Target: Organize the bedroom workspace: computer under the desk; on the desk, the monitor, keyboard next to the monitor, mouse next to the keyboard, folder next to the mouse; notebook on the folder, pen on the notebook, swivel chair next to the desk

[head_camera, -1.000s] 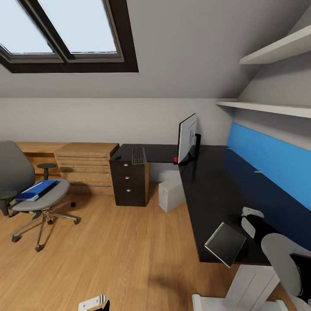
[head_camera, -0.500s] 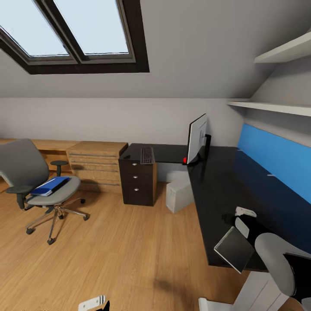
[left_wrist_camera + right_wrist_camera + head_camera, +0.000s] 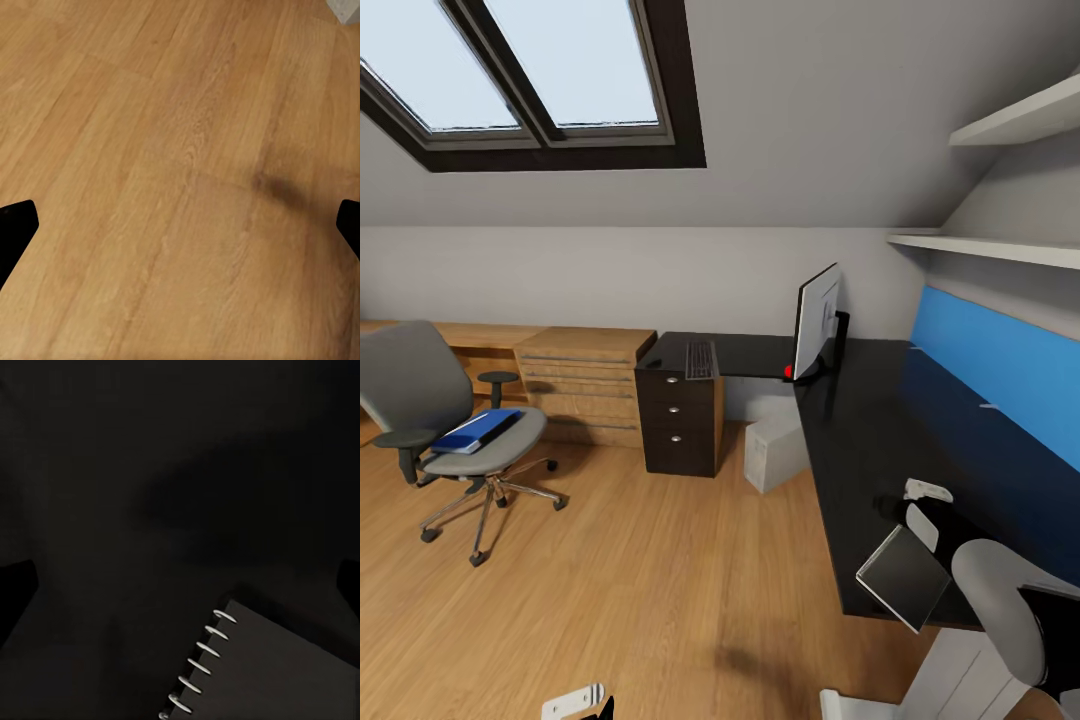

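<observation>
The grey swivel chair [image 3: 420,400] stands on the floor at the left with the blue folder [image 3: 478,430] on its seat. On the black desk [image 3: 870,420], the monitor [image 3: 817,320] sits in the corner and the keyboard [image 3: 700,360] lies over the drawer unit. Under the desk stands the computer [image 3: 775,445]. The dark notebook [image 3: 905,577] [image 3: 262,667] rests at the desk's near edge. Just beyond it, my right gripper [image 3: 928,508] [image 3: 180,585] is open over the bare top. My left gripper [image 3: 585,700] [image 3: 180,232] hangs open above the floor. I cannot make out the mouse or the pen.
Light oak drawers [image 3: 585,385] line the far wall left of the desk. White shelves [image 3: 1000,250] hang above the blue back panel [image 3: 1000,370]. A skylight [image 3: 530,70] sits in the sloped ceiling. Wood floor [image 3: 640,580] stretches between the chair and the desk.
The camera swung left during the first half second, so the chair, desk and monitor sit further right in the picture. Since then nothing has moved; both grippers stay open.
</observation>
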Controlling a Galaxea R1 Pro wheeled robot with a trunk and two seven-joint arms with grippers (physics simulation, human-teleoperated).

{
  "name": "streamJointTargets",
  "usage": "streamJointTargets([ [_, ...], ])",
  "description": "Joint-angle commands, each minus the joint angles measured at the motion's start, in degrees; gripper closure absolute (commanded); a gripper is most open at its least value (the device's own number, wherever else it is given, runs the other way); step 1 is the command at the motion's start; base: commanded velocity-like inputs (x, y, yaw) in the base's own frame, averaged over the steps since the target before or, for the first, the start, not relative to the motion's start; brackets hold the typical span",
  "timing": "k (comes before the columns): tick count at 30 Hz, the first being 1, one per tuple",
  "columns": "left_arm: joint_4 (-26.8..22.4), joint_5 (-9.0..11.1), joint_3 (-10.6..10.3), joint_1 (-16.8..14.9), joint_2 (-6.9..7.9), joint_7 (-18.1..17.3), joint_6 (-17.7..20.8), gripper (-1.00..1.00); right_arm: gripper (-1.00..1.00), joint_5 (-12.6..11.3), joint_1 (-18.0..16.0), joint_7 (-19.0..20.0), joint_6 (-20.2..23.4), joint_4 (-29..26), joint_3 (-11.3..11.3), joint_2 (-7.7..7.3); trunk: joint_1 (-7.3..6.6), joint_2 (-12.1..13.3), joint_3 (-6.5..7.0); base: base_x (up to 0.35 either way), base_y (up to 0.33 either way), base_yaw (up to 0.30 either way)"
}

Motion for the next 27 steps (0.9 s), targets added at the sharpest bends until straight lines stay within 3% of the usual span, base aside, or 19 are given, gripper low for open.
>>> streamJointTargets([
  [1,-0.13,0.49,-0.26,-0.02,0.08,0.47,0.06,-1.0,-1.0,-0.6,-0.01,-0.23,0.28,-0.12,0.0,-0.02,0.0,-0.03,-0.05,0.0,0.0,0.0],
  [27,-0.69,0.79,0.0,-0.01,0.02,0.53,0.05,-1.0,-1.0,-0.19,-0.01,-0.72,1.18,0.06,0.11,-0.43,0.22,-0.43,-0.23,0.047,-0.031,0.0],
])
